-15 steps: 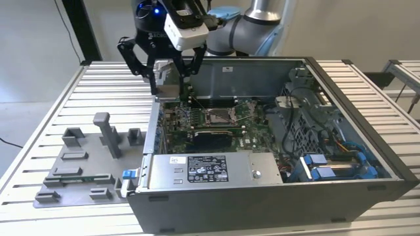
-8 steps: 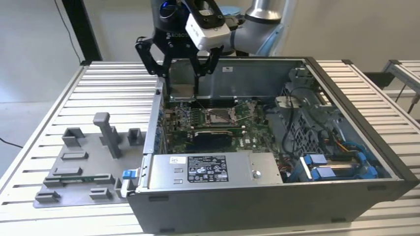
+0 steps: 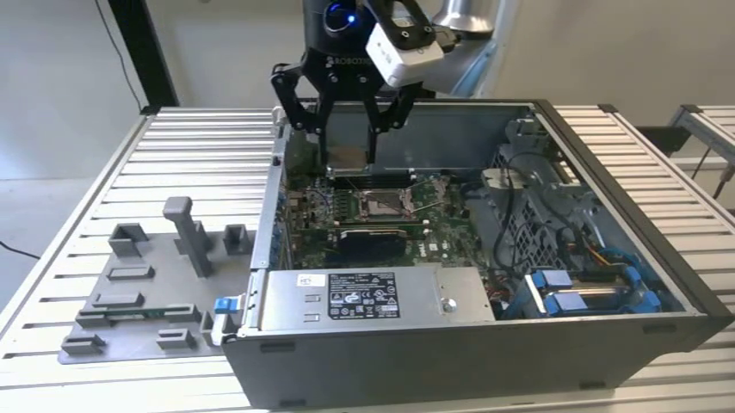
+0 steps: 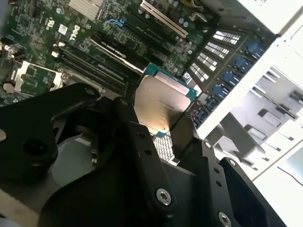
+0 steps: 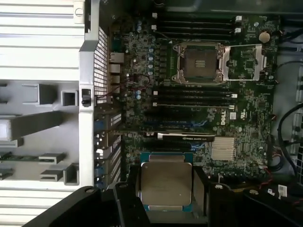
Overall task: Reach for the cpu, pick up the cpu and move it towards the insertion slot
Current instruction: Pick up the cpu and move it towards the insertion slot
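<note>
My gripper (image 3: 346, 151) hangs over the open computer case, shut on the cpu (image 3: 348, 158), a flat square chip with a pale silver top. In both wrist views the cpu (image 5: 165, 183) (image 4: 160, 103) sits flat between the black fingers (image 5: 127, 191), held by two opposite edges. The insertion slot (image 3: 381, 202) is a square socket with a shiny metal frame and a brownish centre, on the green board below and behind the gripper. In the first wrist view the insertion slot (image 5: 199, 64) lies well apart from the held chip, with its frame open.
The case wall (image 3: 275, 215) stands on the exterior view's left of the board. A power supply (image 3: 367, 297) fills the front, and cables and blue drive brackets (image 3: 574, 292) the right. A grey fixture plate (image 3: 150, 292) with raised blocks lies on the slatted table outside the case.
</note>
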Controlling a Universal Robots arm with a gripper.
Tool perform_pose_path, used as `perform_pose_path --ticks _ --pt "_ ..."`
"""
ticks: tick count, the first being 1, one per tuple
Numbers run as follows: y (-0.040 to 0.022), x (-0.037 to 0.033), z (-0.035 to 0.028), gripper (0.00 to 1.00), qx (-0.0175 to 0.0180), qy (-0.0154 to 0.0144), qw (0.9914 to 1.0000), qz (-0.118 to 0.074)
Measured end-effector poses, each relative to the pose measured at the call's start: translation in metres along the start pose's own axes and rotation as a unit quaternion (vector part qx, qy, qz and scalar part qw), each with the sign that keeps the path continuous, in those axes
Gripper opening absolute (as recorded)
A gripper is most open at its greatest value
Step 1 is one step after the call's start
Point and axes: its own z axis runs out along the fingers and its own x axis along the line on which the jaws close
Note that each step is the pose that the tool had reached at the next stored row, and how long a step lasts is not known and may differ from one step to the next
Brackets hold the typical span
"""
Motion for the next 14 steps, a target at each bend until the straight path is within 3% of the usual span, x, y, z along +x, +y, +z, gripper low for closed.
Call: perform_pose_path --ticks 9,14 --pt "0.004 -0.0358 -0.0001 0.0 0.0001 0.0 1.0 0.0" --pt "0.0119 -0.0472 -0.0002 0.0 0.0011 0.0 1.0 0.001"
